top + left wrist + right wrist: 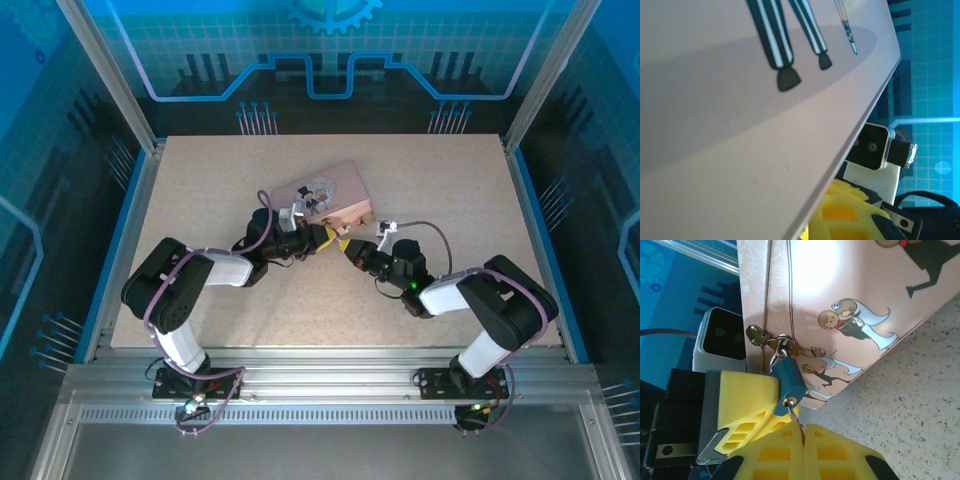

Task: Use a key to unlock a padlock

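Key-insertion step, by look of it. Right tool (802, 432) pressed together, pinching key (794, 415) — tip at keyhole of padlock (789, 381), centre frame, on pink box (840, 280) clasp. Left tool (322, 237) closed up beside it. Next: seat key fully, twist.

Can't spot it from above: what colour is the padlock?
Teal padlock, clearest in the right wrist view.

One box (840, 280); one padlock (789, 382); one key (794, 415)
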Controlling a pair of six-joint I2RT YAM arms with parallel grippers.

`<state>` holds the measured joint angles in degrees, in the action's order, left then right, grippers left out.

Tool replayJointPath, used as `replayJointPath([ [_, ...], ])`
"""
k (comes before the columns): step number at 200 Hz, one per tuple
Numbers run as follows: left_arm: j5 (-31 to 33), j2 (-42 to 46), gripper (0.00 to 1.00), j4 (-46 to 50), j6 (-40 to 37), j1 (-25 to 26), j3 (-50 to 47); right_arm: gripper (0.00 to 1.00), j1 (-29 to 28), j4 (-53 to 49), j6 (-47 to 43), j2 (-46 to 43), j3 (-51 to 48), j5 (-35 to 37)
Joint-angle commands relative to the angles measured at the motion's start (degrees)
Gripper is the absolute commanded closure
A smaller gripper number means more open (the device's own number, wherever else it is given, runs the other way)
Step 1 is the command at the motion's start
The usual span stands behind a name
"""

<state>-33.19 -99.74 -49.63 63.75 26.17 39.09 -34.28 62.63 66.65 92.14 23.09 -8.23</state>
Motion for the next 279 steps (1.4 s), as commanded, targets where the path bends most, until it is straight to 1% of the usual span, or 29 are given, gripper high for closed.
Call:
replayJointPath([
  [1, -6.09, 0.11, 0.92, -5.63, 2.18, 2.04, -0.33, 1.00, -4.69, 7.08, 2.32, 0.02, 1.16, 6.17],
  [17, -6.53, -0.05, 0.92, -6.63, 2.57, 2.20, -0.33, 1.00, -5.94, 12.82, 7.79, 2.02, 1.29, 8.81],
  [33, -6.95, -0.01, 0.92, -7.84, 3.04, 2.21, -0.33, 1.00, -5.99, 15.60, 13.39, 3.57, 1.67, 10.13],
  [60, -7.93, 0.12, 0.92, -8.41, 3.19, 2.21, -0.16, 1.00, -4.40, 18.65, 17.39, 4.68, 2.67, 7.60],
  [92, -8.25, 0.16, 0.94, -8.50, 3.25, 2.21, -0.15, 1.00, -0.47, 14.43, 17.19, 2.66, 2.77, 2.34],
  [100, -8.38, 0.14, 0.94, -8.47, 3.17, 2.21, -0.20, 1.00, 0.51, 13.25, 15.98, 1.88, 2.67, 0.53],
  [110, -8.33, -0.03, 0.94, -8.55, 3.22, 2.19, -0.17, 1.00, 1.99, 9.37, 14.04, 0.57, 3.41, -3.84],
  [122, -8.38, -0.19, 0.94, -8.64, 3.15, 2.21, -0.16, 1.00, 2.93, 5.96, 11.67, -1.20, 2.68, -5.20],
  [127, -8.36, -0.36, 0.94, -8.65, 3.08, 2.19, -0.11, 1.00, 3.63, 4.63, 10.86, -1.73, 2.66, -6.80],
  [148, -8.47, -1.23, 0.94, -9.15, 3.35, 2.21, 0.02, 1.00, 6.07, 2.33, 8.97, -3.05, 2.16, -11.45],
  [167, -8.59, -1.90, 0.94, -10.12, 3.91, 2.21, 0.19, 1.00, 7.33, 0.89, 8.15, -3.80, 2.72, -13.68],
  [198, -8.56, -2.12, 0.94, -10.67, 4.19, 2.21, 0.37, 1.00, 8.88, 2.06, 9.43, -2.13, 3.89, -18.20],
  [215, -8.78, -2.10, 0.94, -10.67, 4.18, 2.21, 0.37, 1.00, 10.21, 2.16, 10.17, -1.66, 3.81, -19.64],
  [233, -9.19, -2.44, 0.94, -10.75, 4.22, 2.21, 0.45, 1.00, 10.38, 2.14, 10.42, -1.38, 4.46, -21.07],
  [255, -9.28, -2.80, 0.94, -11.62, 4.71, 2.21, 0.41, 1.00, 11.00, -0.97, 9.59, -0.93, 6.42, -24.27],
  [267, -9.39, -2.82, 0.94, -11.89, 4.76, 2.21, 0.37, 1.00, 11.61, 1.53, 11.27, 0.46, 6.06, -24.70],
  [279, -9.35, -2.89, 0.94, -11.98, 4.72, 2.21, 0.37, 1.00, 12.50, 6.46, 15.64, 3.01, 5.64, -25.42],
])
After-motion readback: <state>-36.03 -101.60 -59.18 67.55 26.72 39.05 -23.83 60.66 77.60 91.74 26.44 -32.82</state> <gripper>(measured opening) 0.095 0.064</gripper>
